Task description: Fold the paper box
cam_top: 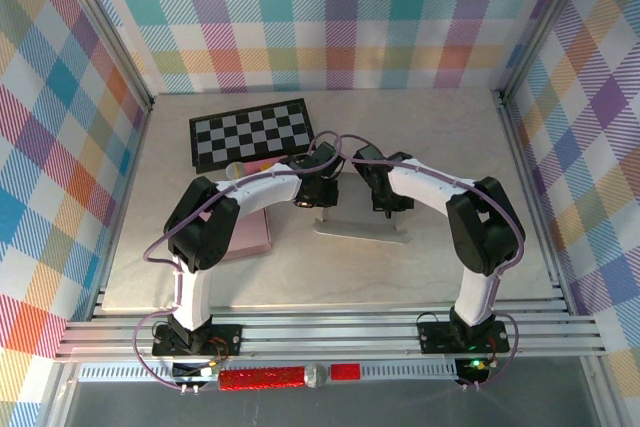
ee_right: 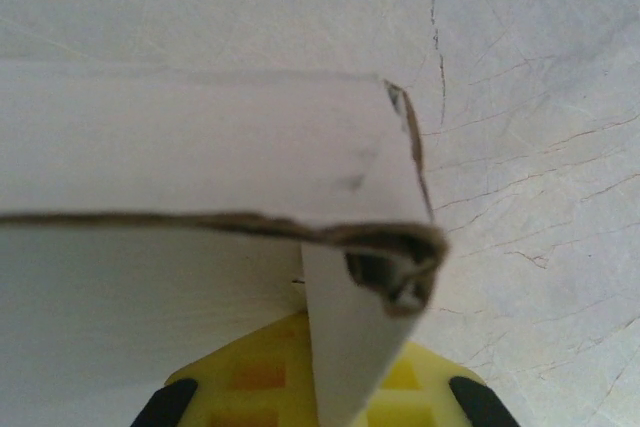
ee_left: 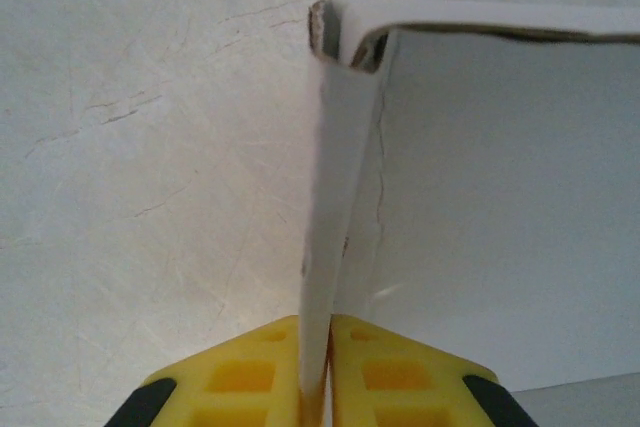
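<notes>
The paper box (cam_top: 362, 230) is a white cardboard piece lying near the table's middle, with a raised wall along its far edge. My left gripper (cam_top: 321, 201) pinches the wall's left end. In the left wrist view the yellow fingers (ee_left: 250, 377) are shut on an upright flap of the paper box (ee_left: 335, 197), with a wide panel to its right. My right gripper (cam_top: 385, 197) pinches the right end. In the right wrist view a folded corner of the paper box (ee_right: 360, 347) stands between the yellow fingers (ee_right: 255, 377), and the wall's brown cut edge runs off to the left.
A black-and-white checkerboard (cam_top: 250, 132) lies at the back left. A pink pad (cam_top: 252, 237) lies under the left arm. A small yellowish object (cam_top: 240, 168) rests beside the checkerboard's near edge. Plaid walls enclose the table on three sides.
</notes>
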Available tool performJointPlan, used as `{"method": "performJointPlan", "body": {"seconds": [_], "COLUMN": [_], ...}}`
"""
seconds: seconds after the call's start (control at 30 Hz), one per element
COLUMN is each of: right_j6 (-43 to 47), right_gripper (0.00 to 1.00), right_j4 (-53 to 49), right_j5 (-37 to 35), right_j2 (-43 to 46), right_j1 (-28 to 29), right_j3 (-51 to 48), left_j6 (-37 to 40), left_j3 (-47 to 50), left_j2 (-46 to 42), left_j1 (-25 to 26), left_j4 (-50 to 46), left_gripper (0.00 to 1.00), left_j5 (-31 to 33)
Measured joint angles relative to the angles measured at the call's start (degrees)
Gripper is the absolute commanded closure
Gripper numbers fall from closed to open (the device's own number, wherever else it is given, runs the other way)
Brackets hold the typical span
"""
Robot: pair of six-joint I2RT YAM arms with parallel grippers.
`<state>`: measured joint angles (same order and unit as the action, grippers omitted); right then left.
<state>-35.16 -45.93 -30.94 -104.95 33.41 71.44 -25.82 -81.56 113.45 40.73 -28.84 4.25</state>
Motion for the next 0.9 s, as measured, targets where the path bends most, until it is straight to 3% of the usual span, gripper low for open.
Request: {"method": "performJointPlan", "body": {"seconds": [0.13,0.4,0.7,0.9], "right_j6": [-0.39,-2.38,-3.43,-3.50], "right_gripper": [1.00,1.00,1.00,1.00], "right_j4": [0.02,0.07,0.46,0.44], "right_j5": [0.15,2.03,4.26,3.30], "right_j2": [0.13,0.42,0.79,0.98], "right_j1": [0.00,-0.07,-0.92,-0.48], "right_j3": [-0.04,-0.04,-0.15,-0.59], "left_j6": [-0.39,-9.14,-14.88,-12.31], "left_j3": [-0.66,-2.47,-4.85,-3.39], "left_j2": [0.09,1.36,3.30,2.80], "left_j1": [1.49,6.71,8.39,8.44], "left_j4": [-1.22,-7.17,-10.14,-8.68], "left_gripper": [1.00,1.00,1.00,0.62], "left_j5": [4.24,16.94,21.86,22.03]}}
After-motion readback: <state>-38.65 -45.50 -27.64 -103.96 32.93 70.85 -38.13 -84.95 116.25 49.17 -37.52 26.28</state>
